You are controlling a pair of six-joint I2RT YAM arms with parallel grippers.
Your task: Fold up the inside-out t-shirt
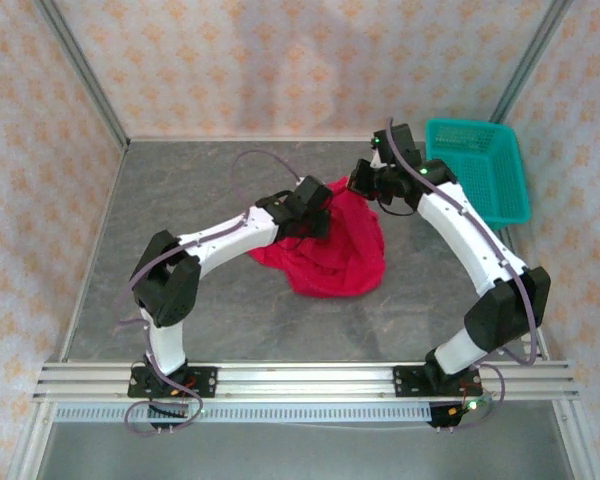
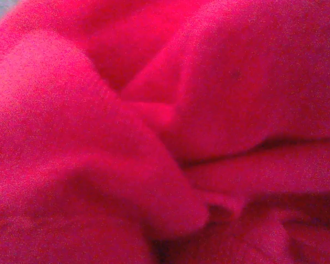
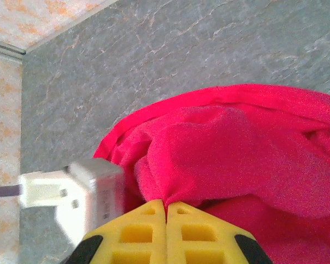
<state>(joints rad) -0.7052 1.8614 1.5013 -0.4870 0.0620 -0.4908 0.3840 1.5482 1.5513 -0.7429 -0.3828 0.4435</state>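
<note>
I have the red t-shirt (image 1: 332, 250) lying in a crumpled heap near the middle of the grey worktop (image 1: 180, 190), between my two arms. From above, the right pincer (image 1: 363, 183) sits at the far right edge of the heap, and the cloth there is drawn up into a small peak against it. On the right wrist camera the two yellow fingers (image 3: 140, 231) are pressed together with no gap, and a fold of red fabric comes out from the seam between them, so that pincer is clenched on the t-shirt. Beyond the fold, the cloth spreads away in soft ridges with a hemmed edge curving over the stone-patterned surface, and a blurred white part of the left arm (image 3: 91, 192) shows just beside the fabric. From above, the left pincer (image 1: 318, 212) is pushed into the upper middle of the heap, its tip touching the cloth. The left wrist camera gives me red folds very close and out of focus, with a sliver of grey at the top left corner, and I cannot tell whether that pincer is released or clenched. A teal basket (image 1: 480, 170) stands at the far right corner of the worktop, apart from the t-shirt.
</note>
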